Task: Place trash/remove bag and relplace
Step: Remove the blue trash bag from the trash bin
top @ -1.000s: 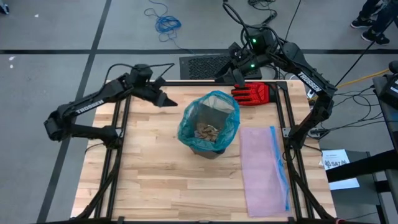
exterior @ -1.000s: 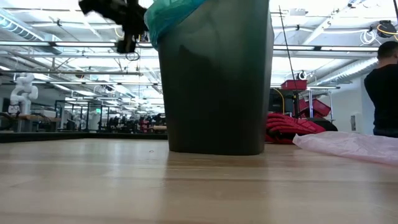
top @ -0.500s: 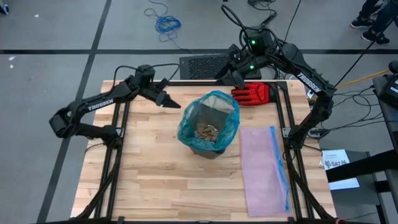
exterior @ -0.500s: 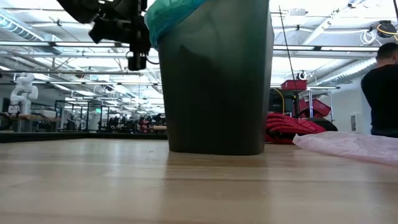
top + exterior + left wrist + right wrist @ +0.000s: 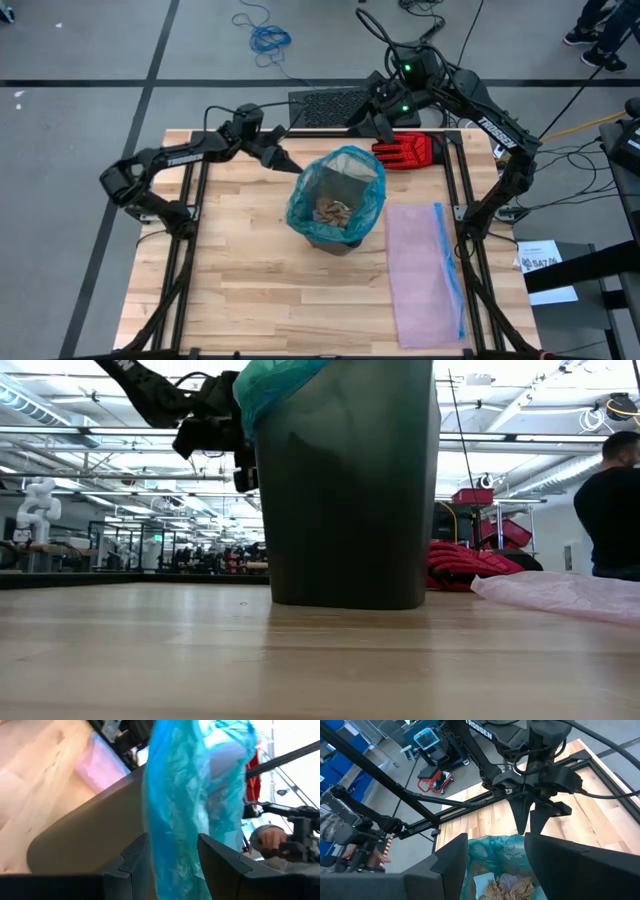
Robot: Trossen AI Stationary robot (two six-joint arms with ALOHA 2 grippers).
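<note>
The grey bin (image 5: 340, 243), lined with the teal bag (image 5: 300, 205), held brown paper trash (image 5: 333, 211). The left gripper (image 5: 294, 166) stood open at its rim; the right gripper (image 5: 383, 128) hung open above the red glove (image 5: 408, 152). The pink bag (image 5: 425, 270) lay on the wooden table (image 5: 240, 280).

Bright, even overhead light (ceiling strips glare in the low view).

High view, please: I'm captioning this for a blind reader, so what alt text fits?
Seen from above, the left gripper, fingers apart, reaches the rim of a teal bag lining a bin of paper trash on a wooden table. The right gripper waits at the far edge by a red glove; a pink bag lies flat nearby.
</note>
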